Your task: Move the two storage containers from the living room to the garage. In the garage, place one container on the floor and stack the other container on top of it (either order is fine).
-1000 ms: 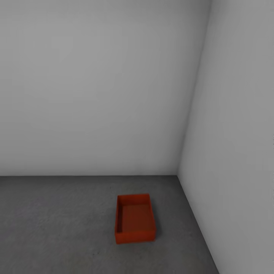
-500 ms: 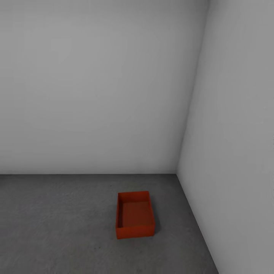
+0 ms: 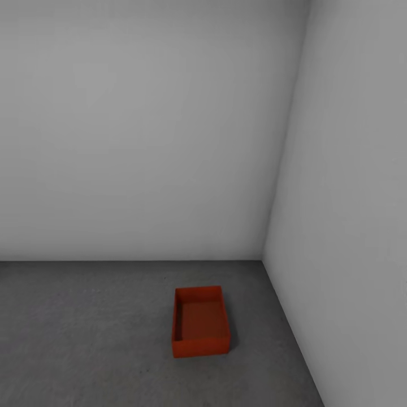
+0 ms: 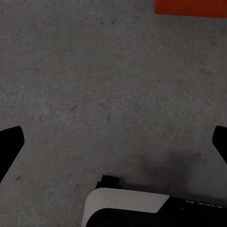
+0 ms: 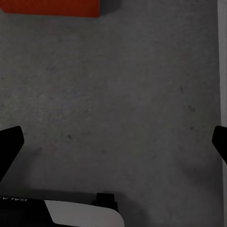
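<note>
One red-orange storage container [image 3: 200, 329] sits open-topped and empty on the dark grey concrete floor [image 3: 85, 339] of the garage, close to the corner of two pale grey walls. Its edge shows as an orange strip in the left wrist view [image 4: 190, 7] and in the right wrist view [image 5: 49, 8]. My left gripper [image 4: 113, 142] hangs over bare floor with its dark fingertips [image 4: 9, 144] spread wide and nothing between them. My right gripper [image 5: 113, 142] is likewise open and empty over the floor, its fingertips [image 5: 9, 142] far apart.
The back wall [image 3: 141, 141] and the right wall [image 3: 350, 198] meet just behind and right of the container. The right wall's pale base [image 5: 222, 71] shows in the right wrist view. Bare concrete stretches to the left.
The container sits slightly higher in the head view than a second ago, then dipped a little; the whole picture shifted with it, so the camera moved.
</note>
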{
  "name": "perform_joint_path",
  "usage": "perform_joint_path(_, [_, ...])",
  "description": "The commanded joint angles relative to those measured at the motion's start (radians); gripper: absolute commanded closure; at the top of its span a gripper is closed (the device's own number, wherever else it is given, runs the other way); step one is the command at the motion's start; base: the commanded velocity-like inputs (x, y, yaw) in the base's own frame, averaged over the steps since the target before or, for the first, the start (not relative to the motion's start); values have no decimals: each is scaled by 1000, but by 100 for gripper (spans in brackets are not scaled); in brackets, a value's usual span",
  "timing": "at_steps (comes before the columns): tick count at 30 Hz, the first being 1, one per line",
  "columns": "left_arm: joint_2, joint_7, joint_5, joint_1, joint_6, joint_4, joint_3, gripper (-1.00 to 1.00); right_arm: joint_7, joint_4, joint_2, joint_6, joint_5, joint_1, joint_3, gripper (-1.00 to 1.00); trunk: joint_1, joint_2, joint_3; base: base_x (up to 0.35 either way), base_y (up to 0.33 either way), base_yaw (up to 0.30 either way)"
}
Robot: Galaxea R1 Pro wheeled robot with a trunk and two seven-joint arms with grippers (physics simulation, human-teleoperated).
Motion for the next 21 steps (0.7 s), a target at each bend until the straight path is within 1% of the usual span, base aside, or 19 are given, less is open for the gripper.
perform_joint_path(1, [0, 3, -2, -2, -7, 4, 2, -100, -1, 1, 0, -3, 4, -1, 3, -100, 0, -1, -1, 0, 0, 0])
perform_joint_path(10, [0, 3, -2, -2, -7, 4, 2, -100, -1, 1, -1, -3, 4, -1, 3, -100, 0, -1, -1, -15, 0, 0])
perform_joint_path(14, [1, 3, -1, -2, -7, 4, 2, -100, -1, 1, -1, -3, 4, -1, 2, -100, 0, -1, -1, -232, 0, 0])
perform_joint_path(21, [0, 3, -1, -2, -7, 4, 2, -100, -1, 1, -1, -3, 4, -1, 3, -100, 0, -1, -1, -318, 0, 0])
